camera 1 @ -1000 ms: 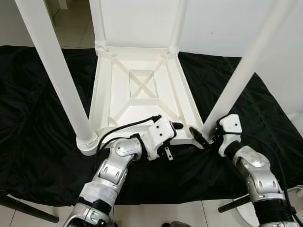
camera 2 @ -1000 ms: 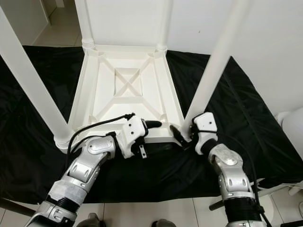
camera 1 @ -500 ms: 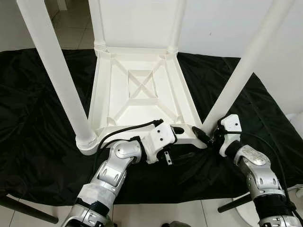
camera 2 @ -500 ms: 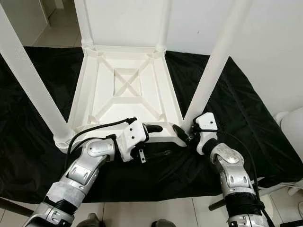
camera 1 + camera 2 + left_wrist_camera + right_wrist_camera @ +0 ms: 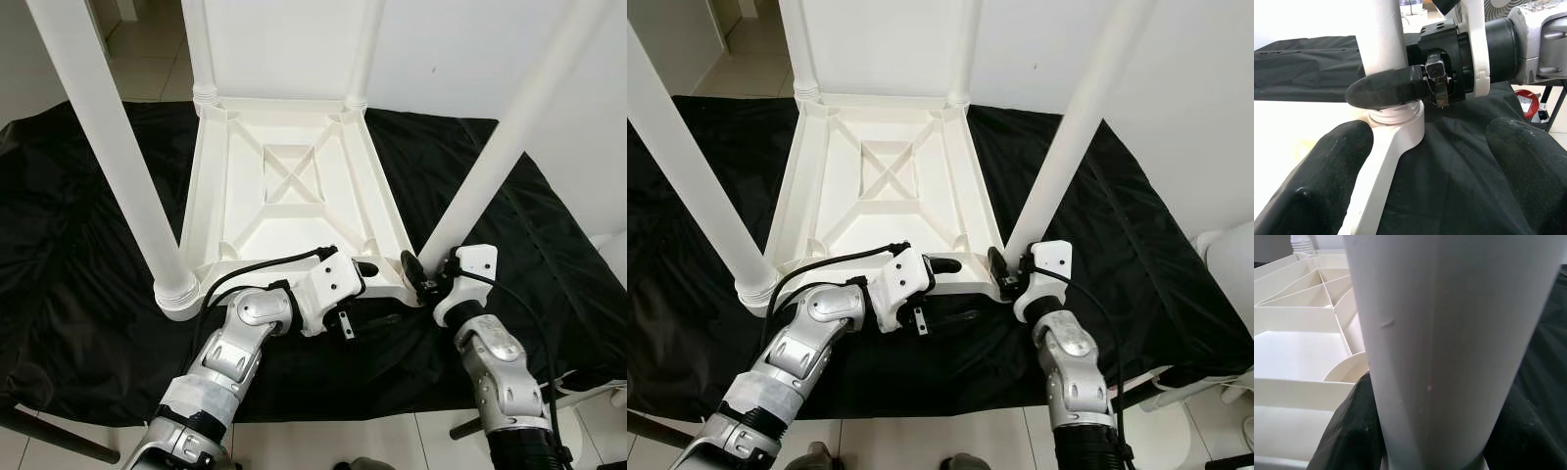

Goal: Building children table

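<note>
The white tabletop (image 5: 294, 186) lies upside down on the black cloth (image 5: 78, 255), all four legs standing up. The right pincer (image 5: 1004, 272) is clamped around the near right leg (image 5: 485, 166) at its socket, closer in than a second ago. The left pincer (image 5: 364, 266) rests spread open on the near rim, holding nothing. Likely step: seating that last leg; next, twist or press it home.
</note>
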Motion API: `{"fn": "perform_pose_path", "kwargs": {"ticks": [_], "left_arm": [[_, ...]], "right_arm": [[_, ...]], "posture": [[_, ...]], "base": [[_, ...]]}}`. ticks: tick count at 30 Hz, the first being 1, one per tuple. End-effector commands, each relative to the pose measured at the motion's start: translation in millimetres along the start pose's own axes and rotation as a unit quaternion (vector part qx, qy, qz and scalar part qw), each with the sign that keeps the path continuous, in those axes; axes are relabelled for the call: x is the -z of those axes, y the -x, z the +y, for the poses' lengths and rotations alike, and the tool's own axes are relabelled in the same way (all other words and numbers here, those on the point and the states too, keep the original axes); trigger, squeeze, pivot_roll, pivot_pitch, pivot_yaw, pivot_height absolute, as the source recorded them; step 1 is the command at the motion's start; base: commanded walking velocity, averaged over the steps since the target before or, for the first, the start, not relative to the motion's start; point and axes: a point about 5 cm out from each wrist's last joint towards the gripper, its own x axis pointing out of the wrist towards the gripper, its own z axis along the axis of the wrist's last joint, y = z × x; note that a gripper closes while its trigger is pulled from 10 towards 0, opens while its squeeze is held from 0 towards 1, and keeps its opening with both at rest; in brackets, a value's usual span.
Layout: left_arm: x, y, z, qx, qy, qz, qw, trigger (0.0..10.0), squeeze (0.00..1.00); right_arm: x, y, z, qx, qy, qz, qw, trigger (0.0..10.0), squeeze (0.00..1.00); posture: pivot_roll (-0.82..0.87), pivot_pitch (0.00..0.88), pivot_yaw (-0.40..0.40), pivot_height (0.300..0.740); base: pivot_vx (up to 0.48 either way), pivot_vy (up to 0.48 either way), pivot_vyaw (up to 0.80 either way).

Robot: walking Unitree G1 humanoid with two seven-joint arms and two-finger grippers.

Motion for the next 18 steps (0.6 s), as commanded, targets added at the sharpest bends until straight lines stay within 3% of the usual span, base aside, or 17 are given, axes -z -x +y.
{"fn": "perform_pose_path", "kwargs": {"ticks": [1, 6, 8, 11, 13, 14, 18], "left_arm": [[0, -1.6, 4.0, -0.049, -0.007, 0.003, 0.999, 10.0, 0.0], [0, -2.8, 3.9, -0.049, -0.006, 0.002, 0.999, 10.0, 0.0], [0, -2.8, 3.9, -0.049, -0.006, 0.002, 0.999, 10.0, 0.0], [-1, -3.8, 4.0, -0.049, -0.007, 0.001, 0.999, 10.0, 0.0], [-1, -3.8, 4.0, -0.049, -0.007, 0.001, 0.999, 10.0, 0.0], [-1, -4.4, 3.7, -0.05, -0.006, -0.001, 0.999, 10.0, 0.0], [-1, -5.3, 3.2, -0.048, -0.006, -0.002, 0.999, 10.0, 0.0]], "right_arm": [[10, 5.0, 4.2, 0.056, -0.015, 0.024, 0.998, 10.0, 0.0], [14, 9.7, 14.6, 0.14, -0.008, 0.031, 0.99, 10.0, 0.0], [14, 9.7, 14.6, 0.14, -0.008, 0.031, 0.99, 10.0, 0.0], [16, 11.0, 25.7, 0.197, -0.014, 0.03, 0.98, 10.0, 0.0], [16, 11.0, 25.7, 0.197, -0.014, 0.03, 0.98, 10.0, 0.0], [15, 8.0, 34.8, 0.196, -0.042, 0.025, 0.979, 10.0, 0.0], [12, 7.8, 34.3, 0.193, -0.041, 0.02, 0.98, 10.0, 0.0]], "posture": [[0.0, 0.0, -0.06, 0.74], [0.0, 0.0, -0.06, 0.74], [0.0, 0.0, -0.06, 0.74], [0.0, 0.0, -0.064, 0.74], [0.0, 0.0, -0.064, 0.74], [0.0, 0.0, -0.062, 0.74], [0.0, 0.0, -0.062, 0.74]], "base": [[0.0, 0.0, 0.0], [0.0, 0.0, 0.0], [0.0, 0.0, 0.0], [0.0, 0.0, 0.0], [0.0, 0.0, 0.0], [0.0, 0.0, 0.0], [0.0, 0.0, 0.0]]}}
